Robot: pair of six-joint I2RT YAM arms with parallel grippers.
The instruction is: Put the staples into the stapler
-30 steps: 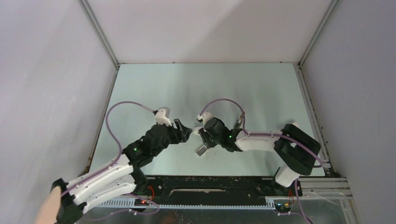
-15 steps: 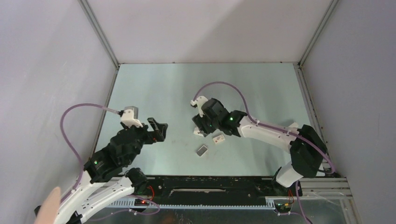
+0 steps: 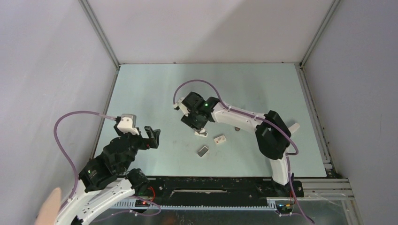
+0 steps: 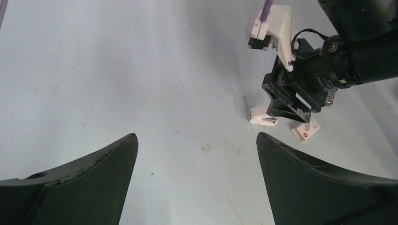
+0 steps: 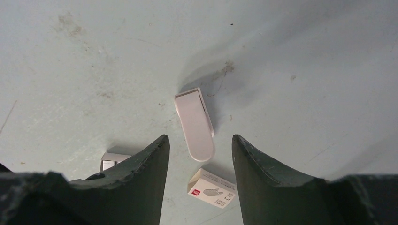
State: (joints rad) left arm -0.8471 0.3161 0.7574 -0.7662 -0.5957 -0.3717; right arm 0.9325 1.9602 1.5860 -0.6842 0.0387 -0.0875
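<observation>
The white stapler (image 3: 201, 133) lies flat on the table, closed as far as I can tell. It also shows in the right wrist view (image 5: 195, 124) and the left wrist view (image 4: 263, 117). The staples, a small grey tray (image 3: 202, 150), lie just nearer the bases, half hidden behind a finger in the right wrist view (image 5: 110, 160). Their white printed box (image 3: 219, 139) lies to the right (image 5: 212, 188). My right gripper (image 3: 196, 125) hangs open and empty right over the stapler (image 5: 199, 137). My left gripper (image 3: 152, 136) is open and empty, well to the left (image 4: 197, 136).
Grey walls enclose the pale green table (image 3: 155, 89) on three sides. The right arm (image 3: 244, 119) reaches across the middle of the table. A pale skin-coloured shape (image 3: 49, 206) shows at the bottom left corner, off the table.
The left arm has pulled back to the left, away from the middle. The right gripper has moved left and farther back; the box now lies uncovered on the table.
</observation>
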